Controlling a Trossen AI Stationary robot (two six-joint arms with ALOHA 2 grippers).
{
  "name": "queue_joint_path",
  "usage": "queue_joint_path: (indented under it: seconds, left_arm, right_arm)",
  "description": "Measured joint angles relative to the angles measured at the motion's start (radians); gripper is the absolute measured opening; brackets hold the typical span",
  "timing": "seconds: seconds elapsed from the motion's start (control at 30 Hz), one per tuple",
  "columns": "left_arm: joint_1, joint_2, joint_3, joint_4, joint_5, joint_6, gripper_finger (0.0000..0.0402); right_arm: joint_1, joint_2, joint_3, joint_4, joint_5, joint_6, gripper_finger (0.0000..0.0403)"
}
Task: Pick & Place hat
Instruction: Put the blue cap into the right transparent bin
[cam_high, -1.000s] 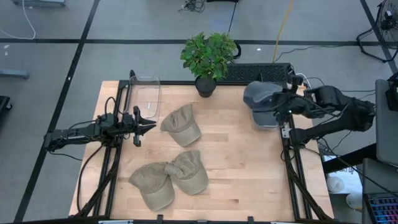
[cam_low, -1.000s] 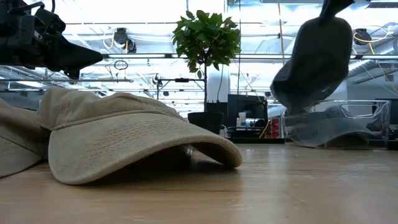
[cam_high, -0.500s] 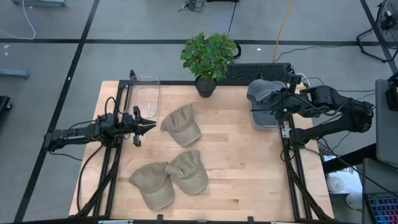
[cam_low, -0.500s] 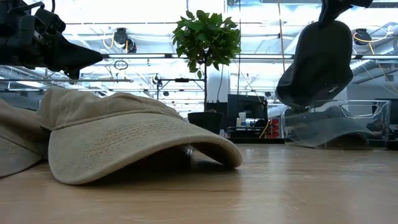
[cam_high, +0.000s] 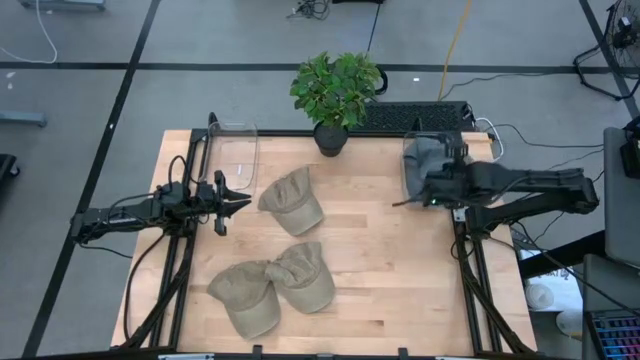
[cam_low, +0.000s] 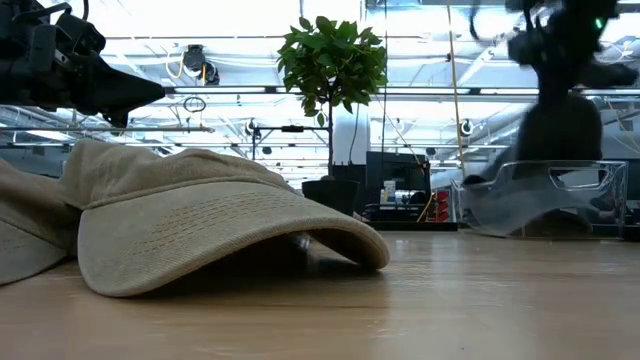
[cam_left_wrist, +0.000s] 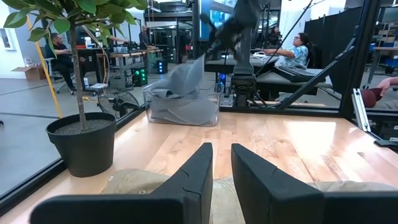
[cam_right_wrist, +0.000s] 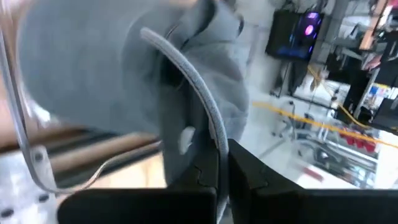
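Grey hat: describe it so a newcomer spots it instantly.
Find the potted green plant at the table's far edge. To its right, a clear plastic bin sits below the right tool. The grey cloth hat it grips is the upper of two grey ones.

Landmark: potted plant (cam_high: 335, 95) at table's (cam_high: 390, 270) far edge. Right gripper (cam_high: 432, 187) is descending right of plant, clamping grey hat (cam_high: 424, 158) over clear bin (cam_high: 428, 170). Left gripper (cam_high: 238, 201) is hovering left of plant, nr a 2nd clear bin (cam_high: 234, 155). Three tan hats (cam_high: 292, 200) are lying below plant.
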Motion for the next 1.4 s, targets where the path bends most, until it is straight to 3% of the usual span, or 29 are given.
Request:
queue_joint_path:
  seconds: [0.27, 0.43, 0.6, 0.83, 1.13, 1.4]
  left_arm:
    - [0.000, 0.000, 0.000, 0.000, 0.000, 0.000, 0.0067]
    - [0.000, 0.000, 0.000, 0.000, 0.000, 0.000, 0.0067]
    - [0.000, 0.000, 0.000, 0.000, 0.000, 0.000, 0.0067]
    - [0.000, 0.000, 0.000, 0.000, 0.000, 0.000, 0.0067]
    - [0.000, 0.000, 0.000, 0.000, 0.000, 0.000, 0.0067]
    - [0.000, 0.000, 0.000, 0.000, 0.000, 0.000, 0.0067]
  right_arm:
    - [0.009, -0.001, -0.203, 0.047, 0.037, 0.050, 0.0000]
    - [0.009, 0.000, -0.193, 0.101, 0.054, 0.045, 0.0000]
    - [0.009, 0.000, -0.170, 0.261, 0.041, 0.022, 0.0000]
    - [0.009, 0.000, -0.168, 0.476, -0.133, 0.018, 0.0001]
    - [0.009, 0.000, -0.168, 0.488, -0.130, 0.009, 0.0005]
    - [0.009, 0.001, -0.131, 0.501, -0.043, 0.011, 0.0006]
